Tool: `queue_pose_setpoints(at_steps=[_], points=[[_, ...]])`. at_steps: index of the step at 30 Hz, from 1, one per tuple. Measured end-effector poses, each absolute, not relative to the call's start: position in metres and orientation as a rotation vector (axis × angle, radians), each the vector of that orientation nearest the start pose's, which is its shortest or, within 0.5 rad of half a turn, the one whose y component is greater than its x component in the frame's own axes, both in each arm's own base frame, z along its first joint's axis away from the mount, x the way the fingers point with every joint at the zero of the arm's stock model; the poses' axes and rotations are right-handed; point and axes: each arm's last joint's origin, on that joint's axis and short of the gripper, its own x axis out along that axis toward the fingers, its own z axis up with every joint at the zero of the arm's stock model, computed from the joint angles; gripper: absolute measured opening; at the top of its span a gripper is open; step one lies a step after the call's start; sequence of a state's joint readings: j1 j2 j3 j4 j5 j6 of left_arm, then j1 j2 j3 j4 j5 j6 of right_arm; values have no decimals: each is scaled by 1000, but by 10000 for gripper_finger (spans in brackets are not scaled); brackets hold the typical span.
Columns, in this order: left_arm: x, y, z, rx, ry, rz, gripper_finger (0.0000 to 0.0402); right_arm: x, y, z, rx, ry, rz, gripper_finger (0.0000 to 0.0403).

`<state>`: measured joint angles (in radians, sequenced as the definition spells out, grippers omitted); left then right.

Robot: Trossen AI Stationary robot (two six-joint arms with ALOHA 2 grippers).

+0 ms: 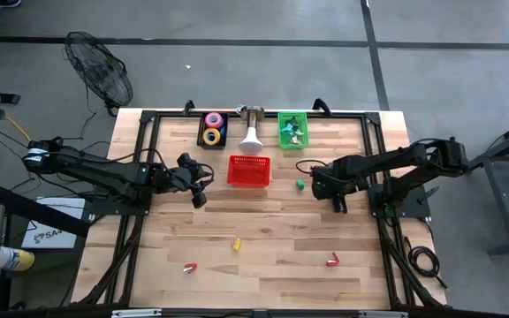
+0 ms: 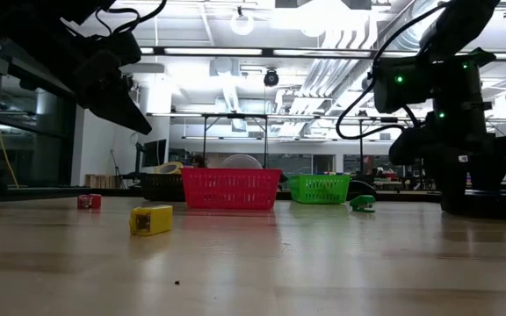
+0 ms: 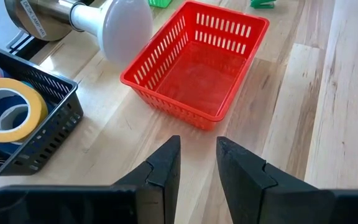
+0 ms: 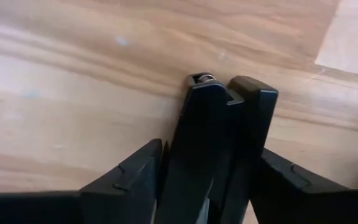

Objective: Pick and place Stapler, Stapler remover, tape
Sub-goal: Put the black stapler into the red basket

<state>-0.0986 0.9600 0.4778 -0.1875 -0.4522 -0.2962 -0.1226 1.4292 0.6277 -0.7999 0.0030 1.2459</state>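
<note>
A black stapler (image 4: 216, 137) lies on the wooden table right of centre, with my right gripper (image 4: 210, 180) (image 1: 337, 199) straight above it and shut on it. In the high view the gripper hides most of it. My left gripper (image 3: 197, 155) (image 1: 198, 189) hangs open above the table, left of the red basket (image 1: 248, 170), with nothing between its fingers. Rolls of tape (image 3: 5, 115) (image 1: 212, 130) sit in a black basket at the far edge. Small claw-like staple removers lie on the table: a green one (image 1: 300, 185), a yellow one (image 1: 236, 245) and a red one (image 1: 332, 260). My right gripper has the stapler's two long sides (image 4: 179, 155) between its two fingers, which stand close against it. The fingers come from above, pointing down, and lie across the stapler. One end of the stapler (image 4: 204, 84) reaches out past the fingers. The stapler lies on the table.
A green basket (image 1: 292, 129) with small pieces and a white lamp head (image 1: 251, 137) stand at the far edge beside the black basket (image 1: 212, 141). Another red staple remover (image 1: 189, 267) lies near the front left. A black frame (image 1: 140, 159) runs round the table.
</note>
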Motion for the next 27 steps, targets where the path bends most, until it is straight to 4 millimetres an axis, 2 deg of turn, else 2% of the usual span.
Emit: queue_pose_setpoints(at_steps=[7,11,16,27], points=[[187,-6,201,-100,590,432,102,194,-24,135,998,1344,-1018,175],[187,-6,201,-100,590,432,102,208,-25,148,961,1306,-944,175],[188,-6,201,-101,585,431,102,233,-30,179,852,1211,-844,175],[188,-6,201,-102,585,431,102,288,-39,274,458,880,-477,175]])
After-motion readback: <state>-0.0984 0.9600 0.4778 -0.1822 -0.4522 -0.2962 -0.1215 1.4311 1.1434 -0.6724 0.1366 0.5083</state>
